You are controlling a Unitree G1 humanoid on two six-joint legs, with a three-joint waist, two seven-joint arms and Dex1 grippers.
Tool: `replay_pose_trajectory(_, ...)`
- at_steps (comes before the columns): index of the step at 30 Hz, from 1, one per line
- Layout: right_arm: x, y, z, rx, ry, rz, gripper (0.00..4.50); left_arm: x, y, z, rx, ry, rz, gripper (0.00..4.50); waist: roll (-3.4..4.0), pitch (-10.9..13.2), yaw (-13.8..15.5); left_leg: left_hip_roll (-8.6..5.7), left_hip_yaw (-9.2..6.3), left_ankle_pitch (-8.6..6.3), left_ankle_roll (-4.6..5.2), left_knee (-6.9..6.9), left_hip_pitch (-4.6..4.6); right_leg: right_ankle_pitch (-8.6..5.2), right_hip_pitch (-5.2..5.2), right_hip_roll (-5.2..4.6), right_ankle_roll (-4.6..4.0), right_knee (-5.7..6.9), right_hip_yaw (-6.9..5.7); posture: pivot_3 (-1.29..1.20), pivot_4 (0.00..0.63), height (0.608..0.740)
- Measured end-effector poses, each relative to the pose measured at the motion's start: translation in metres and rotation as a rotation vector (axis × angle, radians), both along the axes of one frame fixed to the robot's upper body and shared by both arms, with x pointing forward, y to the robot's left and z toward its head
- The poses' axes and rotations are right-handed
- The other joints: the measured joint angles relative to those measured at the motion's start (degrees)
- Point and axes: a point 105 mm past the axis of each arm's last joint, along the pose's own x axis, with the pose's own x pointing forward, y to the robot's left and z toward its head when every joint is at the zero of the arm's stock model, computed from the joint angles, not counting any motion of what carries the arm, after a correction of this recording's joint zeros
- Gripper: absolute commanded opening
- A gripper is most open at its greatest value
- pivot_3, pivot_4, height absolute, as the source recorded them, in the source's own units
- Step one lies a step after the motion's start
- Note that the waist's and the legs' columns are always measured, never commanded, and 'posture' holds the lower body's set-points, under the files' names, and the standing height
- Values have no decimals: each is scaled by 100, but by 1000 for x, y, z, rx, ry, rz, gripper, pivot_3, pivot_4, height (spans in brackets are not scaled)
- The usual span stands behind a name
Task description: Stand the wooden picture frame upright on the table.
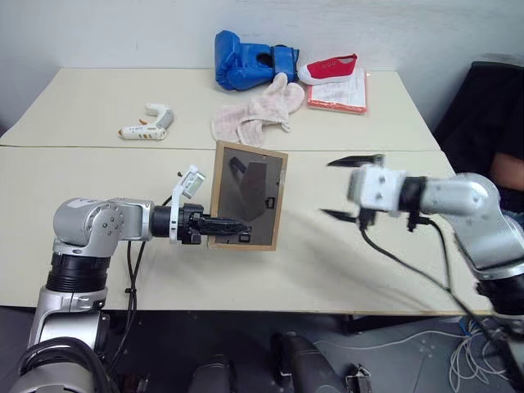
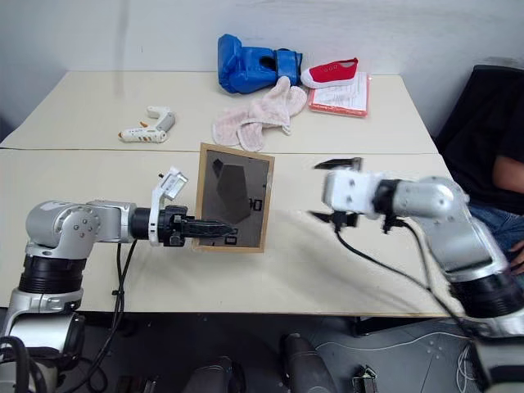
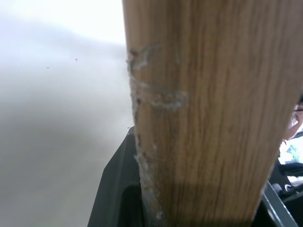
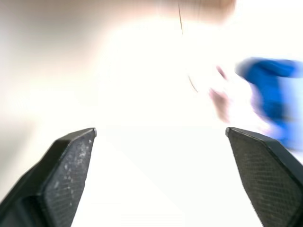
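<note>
Left end effector (image 1: 233, 226) clamping wooden picture frame's (image 1: 248, 195) left edge, frame upright, right end effector (image 1: 344, 188) wide open beside it

The wooden picture frame (image 1: 248, 195) shows just its dark back, picture side hidden, and a person (image 1: 508, 176) gets cropped at the edge.

Two cream benches join at a seam; the near bench (image 1: 344, 270) is bare. On the far bench (image 1: 82, 102) lie a white glue gun (image 1: 147, 124), a pink cloth (image 1: 258, 113), a blue boxing glove (image 1: 246, 61), and a red shoe (image 1: 329, 69) on an orange-edged clipboard (image 1: 340, 97).
</note>
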Motion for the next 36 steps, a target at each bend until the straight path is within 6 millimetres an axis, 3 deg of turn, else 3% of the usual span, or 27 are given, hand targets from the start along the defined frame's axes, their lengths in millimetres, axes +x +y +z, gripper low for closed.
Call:
replay_pose_trajectory(3, -5, 23, -1, -138, -285, 228, 4500, -1, -2, 2, -4, 4, -15, 1161, -5, 6, -119, 3, 4, 7, -13, -3, 9, -2, -1, 7, -3, 13, 5, 0, 150, 740)
replay_pose_trajectory(9, 5, 65, 10, -85, -590, 431, 4500, -6, -5, 12, -29, 14, -65, 1161, -5, 9, -164, 6, 13, 13, -25, -11, 20, -8, -7, 10, -15, 27, 13, 0, 150, 740)
replay_pose_trajectory(13, 7, 92, 14, -39, -695, 533, 3692, -8, -3, 14, -23, 18, -73, 1161, -5, 9, -141, 5, 13, 15, -27, -14, 24, -10, -5, 10, -18, 27, 12, 0, 150, 740)
replay_pose_trajectory(18, 3, 105, 12, -4, -773, 617, 1962, -12, -2, 17, -34, 21, -95, 1161, -5, 9, -114, 2, 11, 15, -25, -14, 21, -10, -4, 6, -19, 24, 11, 0, 150, 740)
replay_pose_trajectory(21, 3, 106, 17, 24, -823, 638, 1642, -13, 0, 21, -57, 26, -102, 1161, -5, 9, -125, 2, 12, 15, -25, -14, 23, -10, -3, 7, -19, 25, 11, 0, 150, 740)
replay_pose_trajectory(26, 5, 111, 12, 15, -819, 663, 1256, -16, 4, 22, -38, 15, -102, 2611, -6, 9, -177, 3, 12, 18, -30, -21, 30, -10, -1, 10, -20, 28, 12, 0, 150, 740)
replay_pose_trajectory(32, 9, 114, 7, -14, -785, 677, 1239, -18, 34, 35, -1, -59, 3, 4422, -7, 10, -258, 4, 11, 18, -31, -27, 31, -11, -3, 10, -21, 27, 12, 0, 150, 740)
replay_pose_trajectory(36, 16, 107, 7, -22, -742, 640, 1239, -28, 64, 56, -8, -180, 121, 4500, -7, 10, -287, 5, 9, 18, -31, -32, 34, -12, -1, 9, -23, 21, 10, 0, 150, 740)
